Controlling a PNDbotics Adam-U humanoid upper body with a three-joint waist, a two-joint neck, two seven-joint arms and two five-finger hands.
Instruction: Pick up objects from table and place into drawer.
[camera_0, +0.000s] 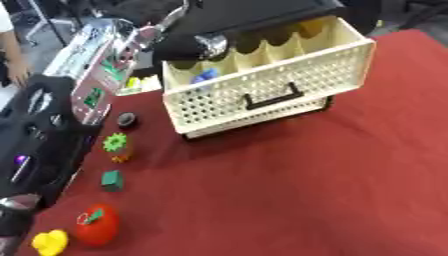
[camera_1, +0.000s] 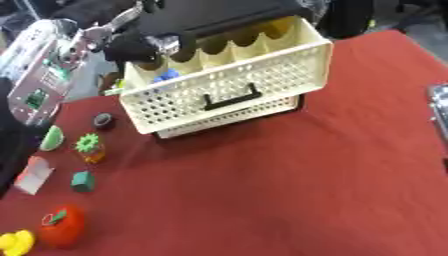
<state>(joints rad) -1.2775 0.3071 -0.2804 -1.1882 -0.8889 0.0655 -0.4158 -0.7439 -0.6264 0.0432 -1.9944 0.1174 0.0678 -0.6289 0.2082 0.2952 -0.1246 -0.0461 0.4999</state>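
Note:
The cream perforated drawer (camera_0: 289, 82) stands pulled out at the back of the red table, with a black handle (camera_0: 273, 97) on its front. A blue object (camera_0: 206, 75) lies in its left compartment. My left arm reaches in from the left, and its black hand (camera_1: 140, 47) hovers over that left end of the drawer, just above the blue object. Down the table's left side lie a black round piece (camera_0: 128, 120), a green gear on an orange base (camera_0: 116, 145), a green cube (camera_0: 112, 180), a red apple (camera_0: 96, 226) and a yellow duck (camera_0: 51, 242).
A green rounded piece (camera_1: 52, 138) and a white and pink object (camera_1: 35, 175) lie at the table's left edge. A silver part (camera_1: 437, 112) shows at the right edge. The red cloth (camera_0: 306, 190) spreads out in front of the drawer.

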